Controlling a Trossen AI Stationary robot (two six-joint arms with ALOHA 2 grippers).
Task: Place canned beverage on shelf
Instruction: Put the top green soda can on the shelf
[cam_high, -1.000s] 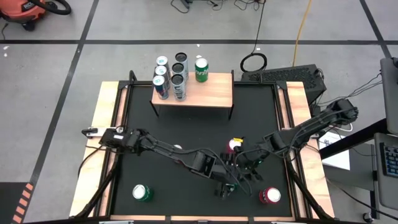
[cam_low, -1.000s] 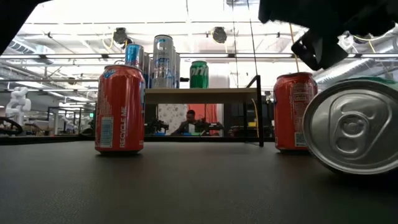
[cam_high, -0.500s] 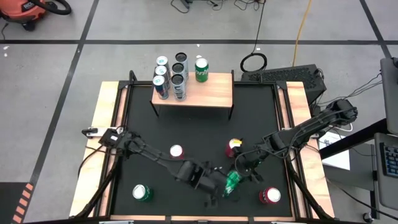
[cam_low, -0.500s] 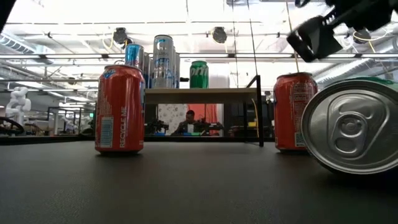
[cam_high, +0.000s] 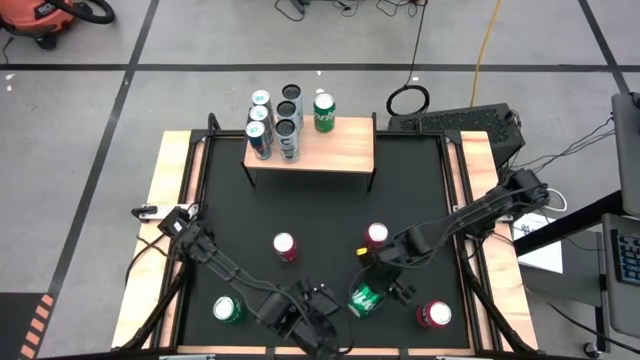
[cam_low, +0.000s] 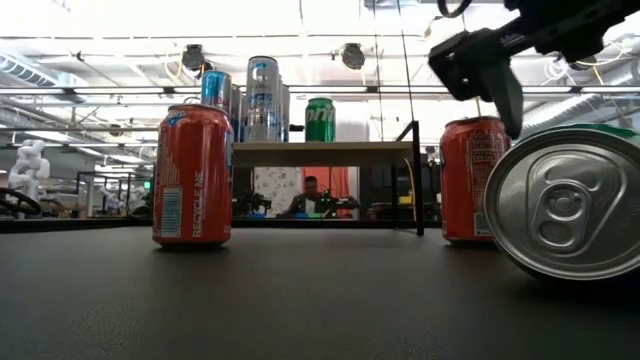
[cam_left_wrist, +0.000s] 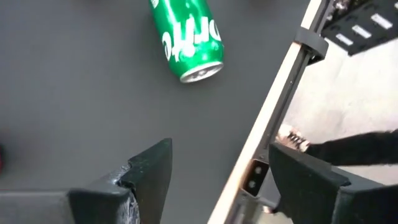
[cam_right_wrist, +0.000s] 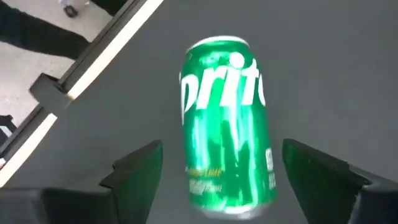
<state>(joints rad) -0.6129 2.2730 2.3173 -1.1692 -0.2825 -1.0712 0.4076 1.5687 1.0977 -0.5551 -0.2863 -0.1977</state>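
Observation:
A green canned beverage (cam_high: 365, 298) lies on its side on the black tabletop near the front edge; its end (cam_low: 570, 205) faces the low view. My right gripper (cam_high: 388, 272) hovers just above and behind it, open, a finger on either side of the can (cam_right_wrist: 227, 124) without touching. My left gripper (cam_high: 322, 325) is open over the front edge, left of the can (cam_left_wrist: 186, 37). The light-wood shelf (cam_high: 335, 150) stands at the far side on black legs and carries several upright cans (cam_high: 285, 120) at its left end.
Red cans stand upright on the tabletop (cam_high: 285, 246), (cam_high: 376, 236), (cam_high: 434, 315), and a green one (cam_high: 228, 310) stands at the front left. The table's wooden rim (cam_left_wrist: 273, 118) runs close by my left gripper. The shelf's right end is bare wood.
My left gripper has drawn away from the lying green can toward the table's near left, rolling its wrist as it went. My right gripper has moved a little toward the can and tipped further down over it. The can has stayed on its side.

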